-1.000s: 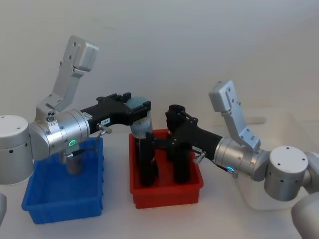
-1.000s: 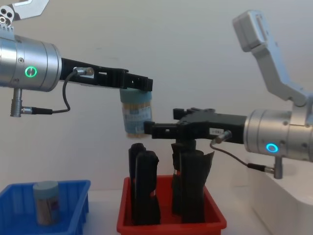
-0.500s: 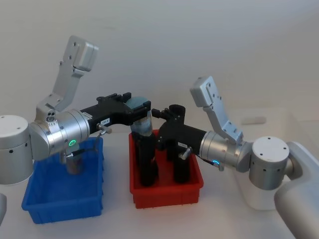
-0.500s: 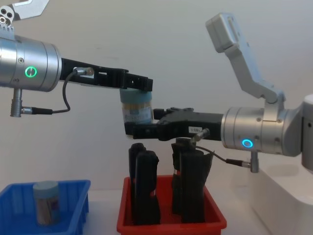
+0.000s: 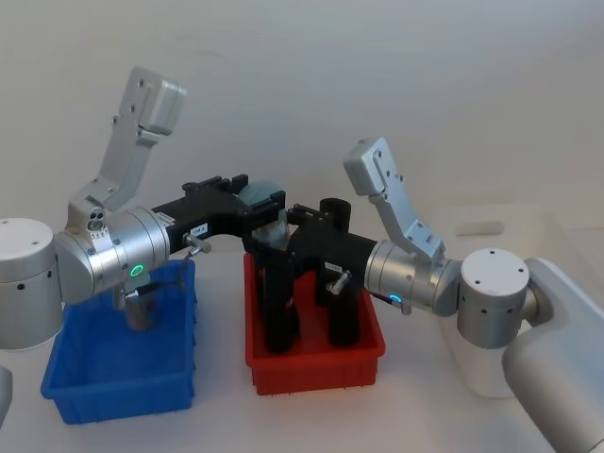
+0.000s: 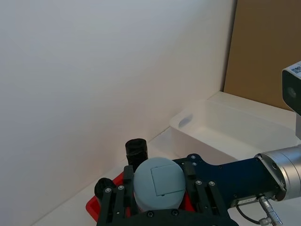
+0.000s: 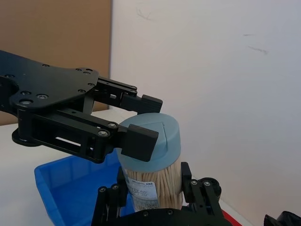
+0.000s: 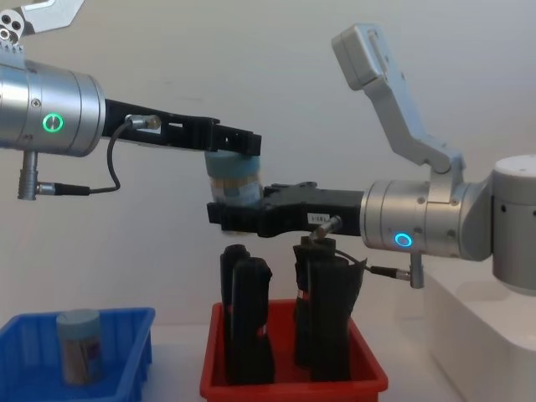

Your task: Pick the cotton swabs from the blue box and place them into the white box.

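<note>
One jar of cotton swabs [image 8: 234,180] with a grey-blue lid [image 6: 159,183] hangs in the air above the red bin. My left gripper [image 8: 234,144] is shut on its lid from the left. My right gripper [image 8: 236,214] reaches in from the right, and its open fingers [image 7: 110,197] flank the jar's lower body [image 7: 155,188] closely. Another cotton swab jar [image 8: 79,345] stands upright in the blue box [image 5: 113,392] at the left. The white box [image 5: 552,231] sits at the far right, behind the right arm.
A red bin [image 5: 311,363] between the two boxes holds tall black rolled packs [image 8: 247,322] standing upright, directly below the held jar. A plain wall closes off the back of the table. The right arm's elbow [image 5: 491,302] hangs over the white box's near side.
My right gripper has moved left, from beside the jar to around its lower body. The left gripper and the jar have stayed in place.
</note>
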Available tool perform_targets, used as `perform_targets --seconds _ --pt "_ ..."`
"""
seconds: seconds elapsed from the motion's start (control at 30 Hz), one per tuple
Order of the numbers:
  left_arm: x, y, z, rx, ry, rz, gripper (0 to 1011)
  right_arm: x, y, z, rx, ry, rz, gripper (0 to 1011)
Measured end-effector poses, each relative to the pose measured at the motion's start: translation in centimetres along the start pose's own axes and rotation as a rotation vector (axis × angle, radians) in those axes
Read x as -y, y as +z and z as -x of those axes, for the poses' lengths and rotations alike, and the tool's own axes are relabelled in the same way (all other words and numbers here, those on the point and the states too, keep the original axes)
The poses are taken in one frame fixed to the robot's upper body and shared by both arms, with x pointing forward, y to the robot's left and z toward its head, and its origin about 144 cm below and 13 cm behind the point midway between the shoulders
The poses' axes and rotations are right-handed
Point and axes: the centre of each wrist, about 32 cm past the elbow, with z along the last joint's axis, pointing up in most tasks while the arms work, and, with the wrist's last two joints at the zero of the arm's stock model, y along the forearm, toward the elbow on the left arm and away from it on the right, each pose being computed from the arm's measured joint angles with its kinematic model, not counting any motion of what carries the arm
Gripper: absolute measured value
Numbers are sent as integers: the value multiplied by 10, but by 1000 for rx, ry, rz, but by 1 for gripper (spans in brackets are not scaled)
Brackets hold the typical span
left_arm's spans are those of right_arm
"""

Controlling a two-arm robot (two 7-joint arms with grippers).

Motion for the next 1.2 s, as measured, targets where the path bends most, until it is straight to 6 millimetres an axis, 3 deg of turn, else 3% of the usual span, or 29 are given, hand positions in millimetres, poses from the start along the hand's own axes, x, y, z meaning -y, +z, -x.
perform_targets --seconds 0.4,0.87,1.2 --pt "0 0 0 1 0 2 648 -4 0 -2 7 -3 0 645" --pt "0 0 0 -1 -1 -1 1004 -3 1 -4 12 -17 -5 644" --pt "0 0 0 0 -1 -1 1004 0 0 -5 12 -31 -8 644"
